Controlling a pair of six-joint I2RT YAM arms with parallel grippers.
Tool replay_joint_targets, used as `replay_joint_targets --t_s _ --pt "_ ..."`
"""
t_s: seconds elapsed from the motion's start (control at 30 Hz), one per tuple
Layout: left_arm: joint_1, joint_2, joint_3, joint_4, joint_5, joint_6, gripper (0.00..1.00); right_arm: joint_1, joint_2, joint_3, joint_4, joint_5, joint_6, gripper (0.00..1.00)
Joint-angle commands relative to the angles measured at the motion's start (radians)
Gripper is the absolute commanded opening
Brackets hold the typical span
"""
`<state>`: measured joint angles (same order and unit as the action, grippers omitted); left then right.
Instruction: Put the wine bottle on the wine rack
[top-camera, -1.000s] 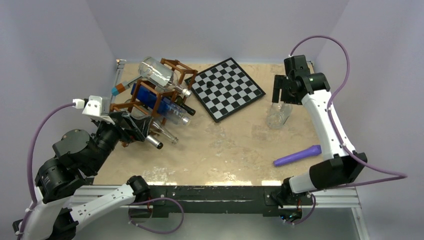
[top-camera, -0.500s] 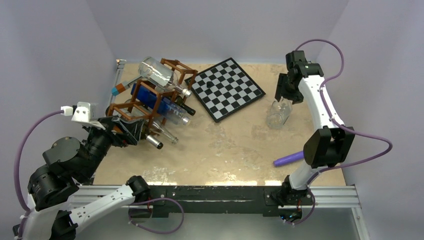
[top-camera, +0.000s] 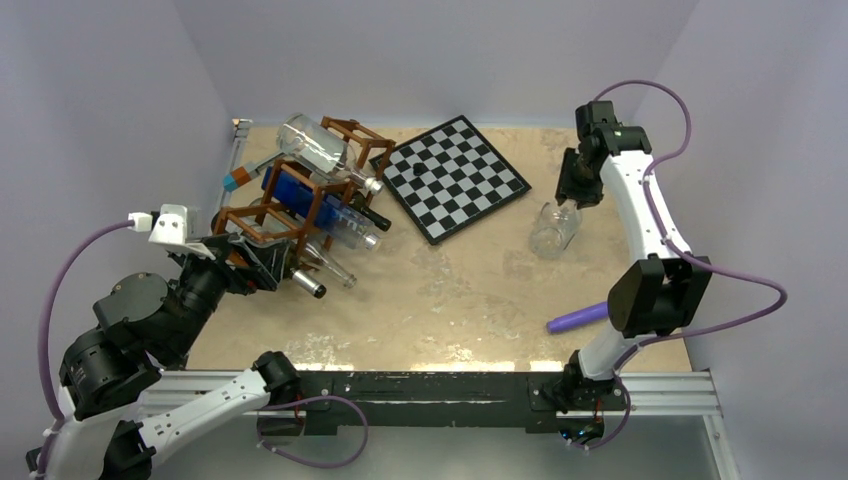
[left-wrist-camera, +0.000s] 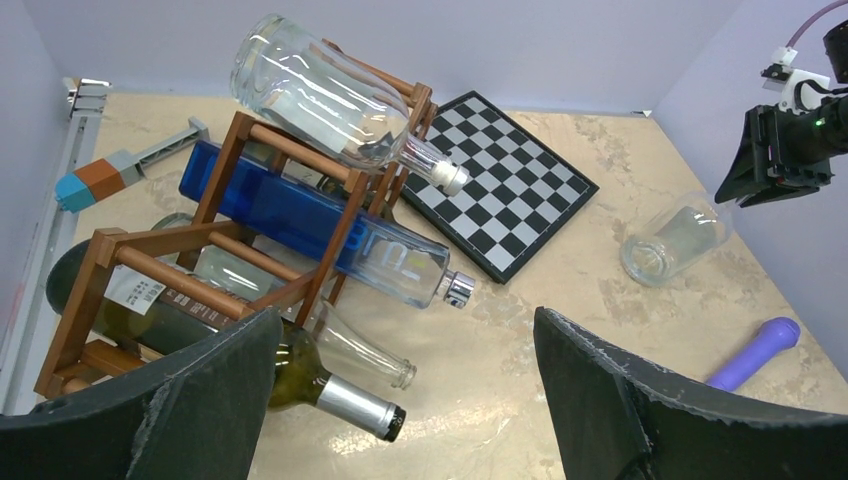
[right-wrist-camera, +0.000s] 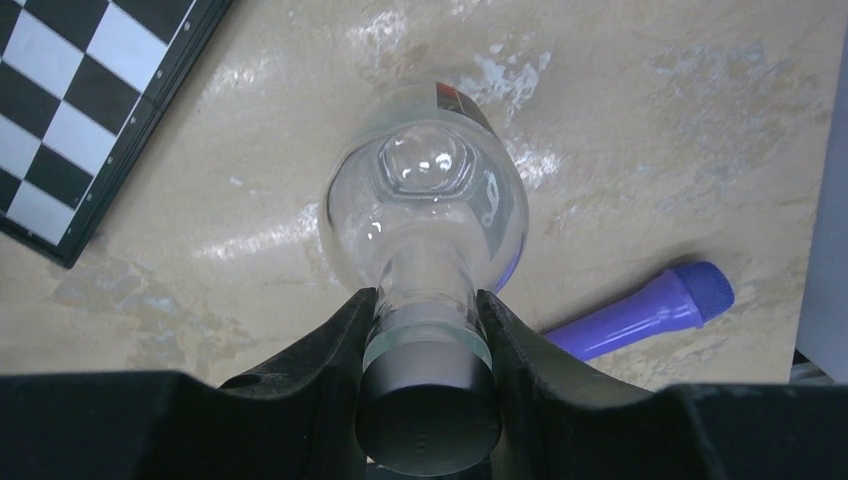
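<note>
Right gripper pinches the neck of the clear wine bottle tight, at the far right of the table. The bottle's fat end points down. The wine rack sits well apart at the far left, beside the wide-open left gripper.

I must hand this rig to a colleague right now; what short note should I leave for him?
Right end effector: shut on the neck of the clear bottle, at the far right of the table.
Left end effector: open, empty, by the near end of the wine rack.
Done: bottle grasped; the rack already holds other bottles.
To do: carry it over and lay it on the rack.
</note>
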<state>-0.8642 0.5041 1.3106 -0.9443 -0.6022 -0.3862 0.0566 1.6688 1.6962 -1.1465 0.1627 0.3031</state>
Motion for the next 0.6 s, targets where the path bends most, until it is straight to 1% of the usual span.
replay_joint_targets --t_s 0.0,0.13,0.27,0.37,0.4,0.47,0.57 --pt "0.002 0.007 -0.010 0.020 0.011 -0.022 0.99 0.016 -0.125 0.037 -0.010 -0.189 0.039 0.00" --pt "0.001 0.019 -0.025 0.044 0.026 -0.022 0.99 0.093 -0.221 -0.001 0.036 -0.343 0.107 0.00" --pt "0.002 0.039 -0.035 0.062 0.047 -0.020 0.99 0.193 -0.298 -0.040 0.109 -0.451 0.220 0.00" --pt "0.002 0.056 -0.039 0.068 0.070 -0.021 0.99 0.248 -0.328 -0.093 0.204 -0.536 0.309 0.00" --pt "0.002 0.062 -0.039 0.066 0.081 -0.016 0.99 0.267 -0.338 -0.119 0.245 -0.558 0.334 0.00" --pt "0.002 0.081 -0.036 0.053 0.101 -0.011 0.99 0.308 -0.364 -0.195 0.386 -0.603 0.378 0.00" --pt "0.002 0.099 -0.034 0.035 0.107 -0.011 0.99 0.364 -0.378 -0.285 0.570 -0.614 0.432 0.00"
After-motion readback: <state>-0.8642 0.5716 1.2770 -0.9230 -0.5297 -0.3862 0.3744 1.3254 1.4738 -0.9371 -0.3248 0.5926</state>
